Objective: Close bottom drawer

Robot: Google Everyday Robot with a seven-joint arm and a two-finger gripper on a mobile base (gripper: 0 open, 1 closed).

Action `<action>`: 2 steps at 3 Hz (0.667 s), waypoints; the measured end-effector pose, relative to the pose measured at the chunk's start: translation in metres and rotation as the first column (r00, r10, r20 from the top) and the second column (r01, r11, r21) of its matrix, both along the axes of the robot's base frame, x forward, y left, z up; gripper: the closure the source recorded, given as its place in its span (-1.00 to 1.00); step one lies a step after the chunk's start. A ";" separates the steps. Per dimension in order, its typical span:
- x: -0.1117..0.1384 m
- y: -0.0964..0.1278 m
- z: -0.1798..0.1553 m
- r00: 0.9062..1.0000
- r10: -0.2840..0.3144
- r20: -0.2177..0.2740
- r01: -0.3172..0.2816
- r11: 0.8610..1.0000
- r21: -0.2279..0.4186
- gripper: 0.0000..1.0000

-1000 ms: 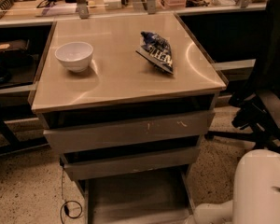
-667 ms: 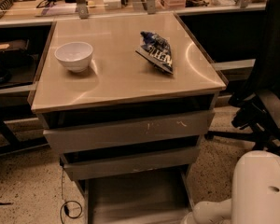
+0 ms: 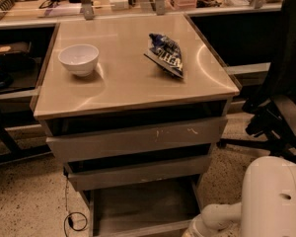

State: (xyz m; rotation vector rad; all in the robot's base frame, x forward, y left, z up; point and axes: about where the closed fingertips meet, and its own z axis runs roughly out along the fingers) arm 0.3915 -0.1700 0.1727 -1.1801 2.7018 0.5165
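Bottom drawer [image 3: 143, 209] is located at 6 o'clock of the view, lowest in the bench [image 3: 128, 85], and is pulled well out toward the camera, its tray bare. Middle drawer [image 3: 138, 173] and top drawer [image 3: 138, 139] above it are seen partly out too, the top one scratched white on its front. Bowl [image 3: 79, 59] is parked at 10 o'clock on the bench top and chip bag [image 3: 165, 54] at 1 o'clock, well apart. The claw itself is not seen: the white arm [image 3: 212, 218] runs out of frame at 5 o'clock, just beside the drawer's right front corner, so the claw is presumably below the edge there, and whether it is spread or pressed together cannot be told. The drawer is judged to be stiff sheet metal, light while empty, and likely to slide freely. No grip should be needed. A flat push on the plain front is suggested, near mid-width so the tray is not racked on its runners. The front is smooth, so slipping off at an angle is a risk. Compared with the earlier frames, the arm is found shifted slightly toward 9 o'clock, closer to the drawer. The drawer has slid partly in; bowl and bag are unchanged.
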 end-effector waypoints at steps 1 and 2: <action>0.020 0.005 0.002 0.999 0.020 0.028 -0.020 1.000 -0.002 1.00; 0.057 0.014 0.006 0.996 0.045 0.073 -0.045 0.999 -0.001 1.00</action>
